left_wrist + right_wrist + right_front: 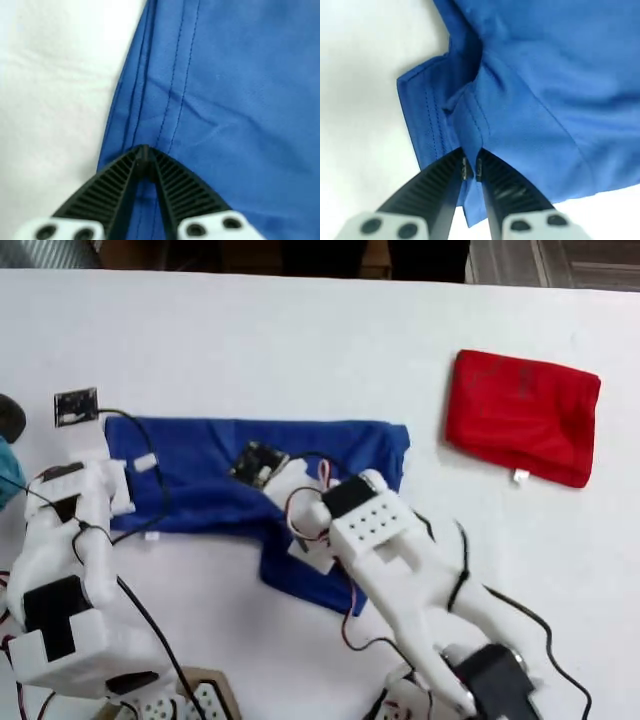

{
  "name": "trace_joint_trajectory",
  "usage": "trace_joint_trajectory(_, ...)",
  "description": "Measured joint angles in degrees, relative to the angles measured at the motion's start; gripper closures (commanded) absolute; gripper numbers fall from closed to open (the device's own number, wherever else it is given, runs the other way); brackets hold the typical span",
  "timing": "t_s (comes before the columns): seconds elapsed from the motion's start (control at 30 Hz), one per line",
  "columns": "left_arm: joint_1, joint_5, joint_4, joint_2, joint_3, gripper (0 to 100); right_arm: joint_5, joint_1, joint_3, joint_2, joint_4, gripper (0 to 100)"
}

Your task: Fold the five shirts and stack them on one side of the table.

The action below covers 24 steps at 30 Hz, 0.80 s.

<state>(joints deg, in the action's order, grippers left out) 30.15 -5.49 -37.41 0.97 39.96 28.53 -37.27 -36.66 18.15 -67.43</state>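
We found the blue shirt [215, 465] lying on the white table [250, 340], spread as a wide band across the middle, with one flap hanging out from it toward the arms' side. The left arm [75, 530] stood at the shirt's left end and the right arm [375, 530] reached in over the flap.

In the left wrist view the left gripper [144, 152] sat right at the shirt's stitched edge, where the cloth met the bare table. Its black ribbed jaws were clenched tip to tip, and the doubled hem and its seam lines ran straight into the tips, so we took the edge as pinched between them.

In the right wrist view the right gripper [471, 167] had its jaws drawn nearly together on a raised fold of the same shirt. A narrow ridge of blue cloth stood up between the two tips. Beside it, a hemmed layer lay flat on the table, while the larger body of the shirt stretched away beyond the jaws.

A red shirt [525, 418] lay folded into a neat rectangle on the right side of the table, well apart from the blue one and from both arms.
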Motion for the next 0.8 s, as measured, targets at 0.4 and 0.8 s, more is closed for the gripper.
trace_joint_trajectory(0.4,0.0,0.0,0.0,0.0,0.0,97,0.0,-6.1,-10.6,2.1,8.6,87.7)
trace_joint_trajectory(0.8,0.0,0.0,0.0,0.0,0.0,97,-0.1,-6.3,-10.9,-5.3,12.1,80.9)
